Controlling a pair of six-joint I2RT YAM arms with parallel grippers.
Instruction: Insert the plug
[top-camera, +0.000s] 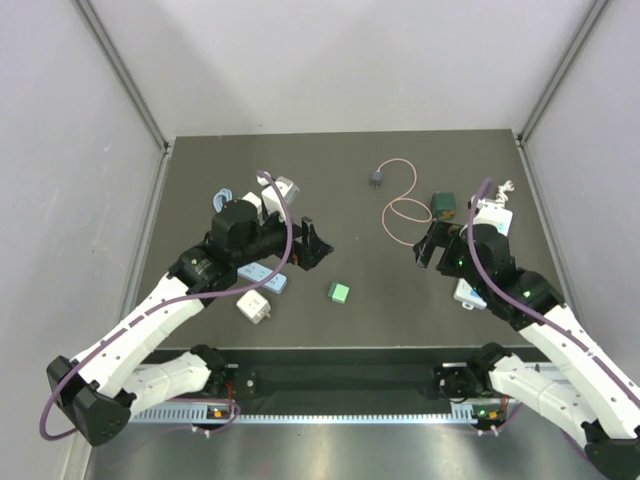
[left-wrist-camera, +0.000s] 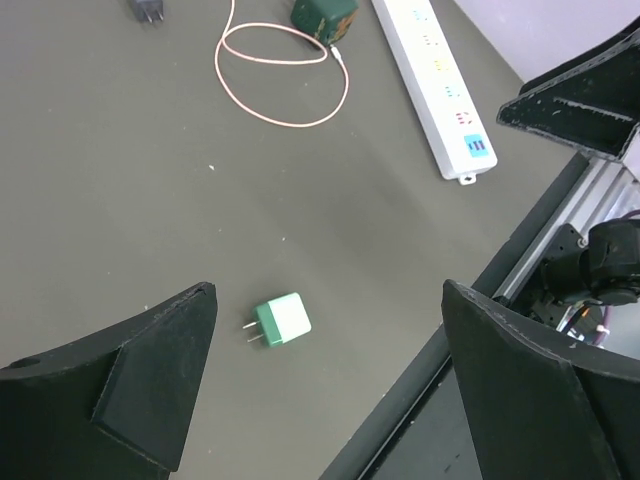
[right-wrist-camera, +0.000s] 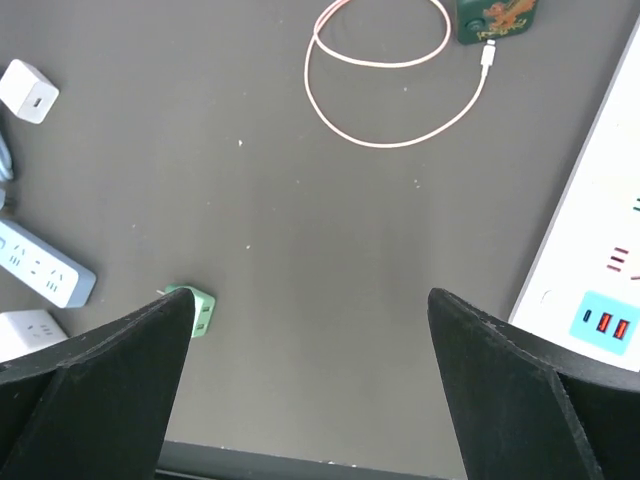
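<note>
One dark table (top-camera: 360, 290) holds everything. Two pincers, the left pincer (left-wrist-camera: 325, 292) and the right pincer (right-wrist-camera: 310, 298), stand spread apart and empty. There are two power strips, the white strip (left-wrist-camera: 430, 80) and the blue strip (top-camera: 262, 277). One plug (top-camera: 377, 179) lies at the far centre, its pink cable (top-camera: 405, 212) looping rightward. One green adapter (left-wrist-camera: 280, 320) sits mid-table.

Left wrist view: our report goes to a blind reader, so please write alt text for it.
The open left gripper frames a green-and-white adapter lying on the dark table. Farther off lie the pink-cabled plug, a dark green block and a white power strip.
</note>
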